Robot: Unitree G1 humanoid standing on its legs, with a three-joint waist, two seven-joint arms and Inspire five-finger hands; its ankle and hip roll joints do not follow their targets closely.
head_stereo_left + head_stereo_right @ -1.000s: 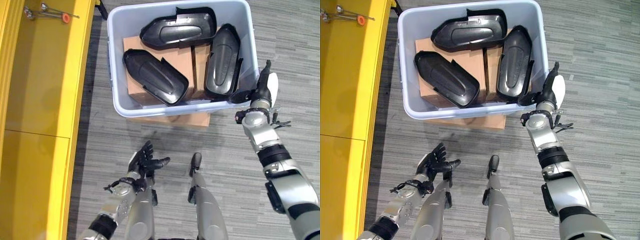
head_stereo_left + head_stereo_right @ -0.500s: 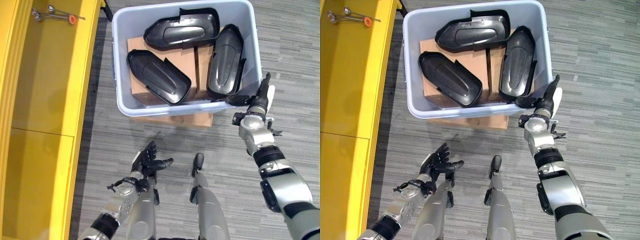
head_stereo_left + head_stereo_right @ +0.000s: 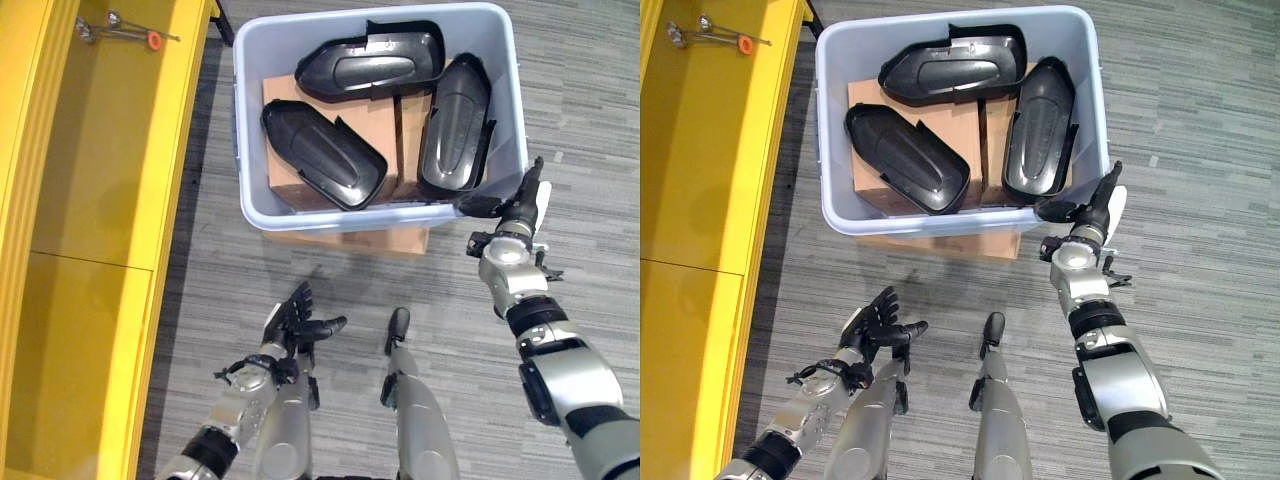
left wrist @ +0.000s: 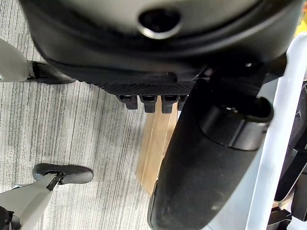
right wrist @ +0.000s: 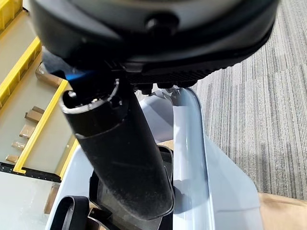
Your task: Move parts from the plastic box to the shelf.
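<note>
A pale blue plastic box (image 3: 370, 215) stands on a cardboard box and holds three black moulded parts: one at the back (image 3: 370, 65), one at the left (image 3: 322, 155) and one upright at the right (image 3: 455, 125). They lie on brown cardboard (image 3: 375, 115). My right hand (image 3: 522, 200) is at the box's front right corner, open, with fingers straight along the outside wall. Its thumb (image 5: 120, 153) reaches over the rim (image 5: 189, 143) toward the right part. My left hand (image 3: 292, 325) hangs open low over the carpet, well short of the box. The yellow shelf (image 3: 100, 200) runs along the left.
A screwdriver with an orange collar and other small tools (image 3: 125, 32) lie at the shelf's far end. The cardboard box (image 3: 360, 240) sticks out under the box's front. Grey striped carpet (image 3: 580, 100) surrounds the box.
The whole picture has shifted a little, so the camera moved. My right hand has turned more edge-on and closed in on the box's corner. The left hand has held its place.
</note>
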